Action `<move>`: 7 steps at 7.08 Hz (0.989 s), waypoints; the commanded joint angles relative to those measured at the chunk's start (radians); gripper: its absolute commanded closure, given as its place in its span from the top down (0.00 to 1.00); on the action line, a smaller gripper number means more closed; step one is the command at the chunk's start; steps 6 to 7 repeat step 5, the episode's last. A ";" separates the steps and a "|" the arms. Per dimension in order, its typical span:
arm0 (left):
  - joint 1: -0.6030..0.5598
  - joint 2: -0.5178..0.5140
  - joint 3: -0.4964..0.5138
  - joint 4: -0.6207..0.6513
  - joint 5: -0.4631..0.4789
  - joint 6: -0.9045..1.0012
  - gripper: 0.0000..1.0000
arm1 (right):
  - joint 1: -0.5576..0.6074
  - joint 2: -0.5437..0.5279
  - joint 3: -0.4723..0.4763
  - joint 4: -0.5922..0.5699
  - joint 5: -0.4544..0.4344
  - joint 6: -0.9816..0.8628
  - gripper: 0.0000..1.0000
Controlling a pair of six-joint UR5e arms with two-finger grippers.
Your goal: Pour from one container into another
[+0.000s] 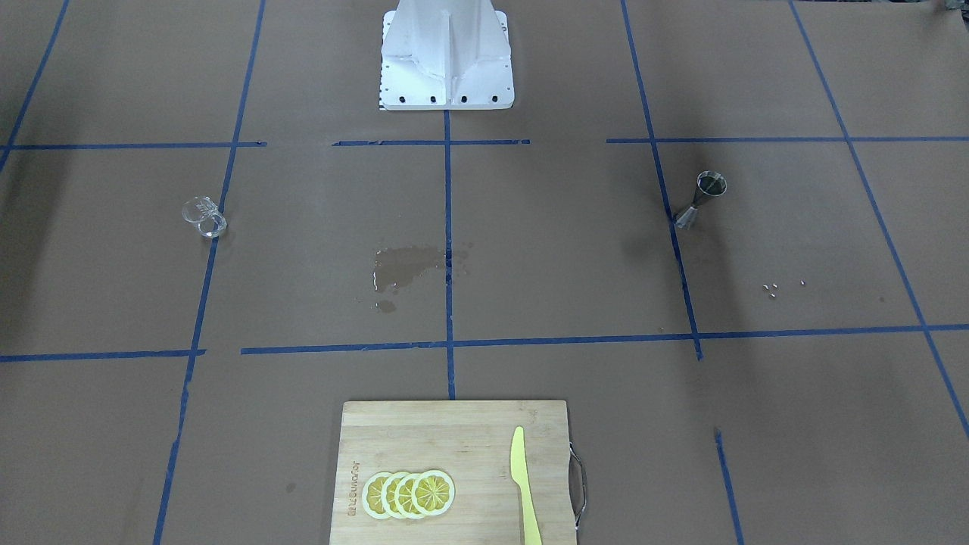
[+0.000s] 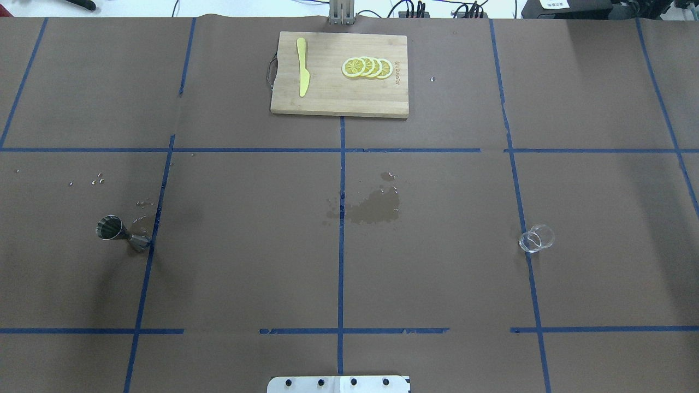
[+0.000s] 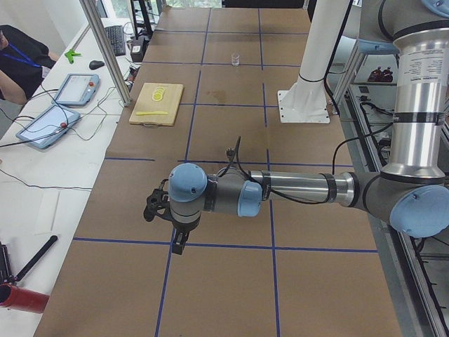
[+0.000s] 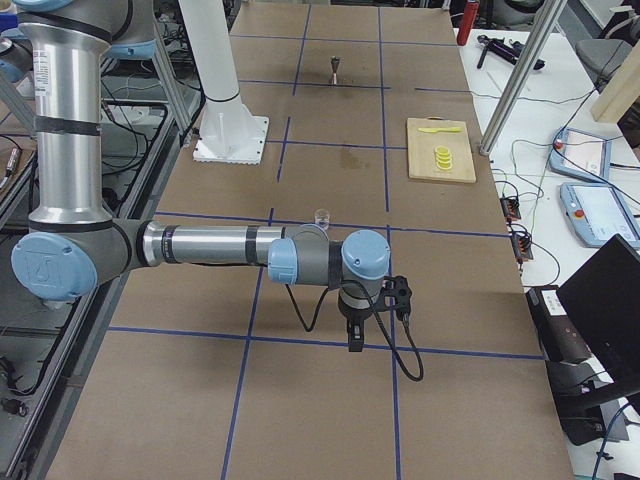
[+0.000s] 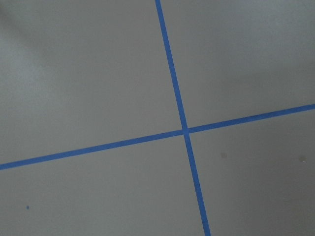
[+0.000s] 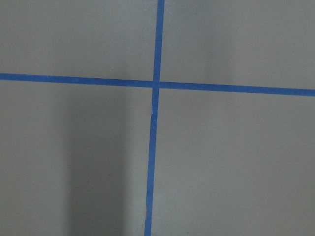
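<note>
Left gripper (image 3: pixel 177 242): low over bare desk (image 2: pixel 246 262); spread or pressed together, cannot tell.
Right gripper (image 4: pixel 355 338): likewise low; state cannot be told.
Beaker (image 4: pixel 321 215): on the desk at the right gripper's 11 o'clock, apart from it.
Jigger (image 4: pixel 335 68): far down the desk at 12 o'clock.
Desk surface: brown paper, blue tape grid, wet patch (image 2: pixel 377 208) at centre.
Cutting board (image 2: pixel 338 101): overhead 12 o'clock, carrying lemon slices (image 2: pixel 367 67) and a yellow knife (image 2: pixel 302 65).

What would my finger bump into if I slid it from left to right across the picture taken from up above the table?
metal jigger → yellow knife → lemon slices → glass beaker
</note>
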State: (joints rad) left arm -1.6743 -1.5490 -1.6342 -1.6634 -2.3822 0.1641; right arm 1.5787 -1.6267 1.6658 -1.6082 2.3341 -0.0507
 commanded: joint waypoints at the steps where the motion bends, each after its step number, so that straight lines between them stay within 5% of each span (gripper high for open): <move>1: -0.001 0.006 -0.007 0.002 0.001 -0.002 1.00 | 0.000 -0.001 0.000 0.001 0.002 0.002 1.00; 7: -0.002 0.006 -0.015 0.002 0.003 -0.002 1.00 | 0.000 -0.004 -0.001 -0.001 0.001 0.002 1.00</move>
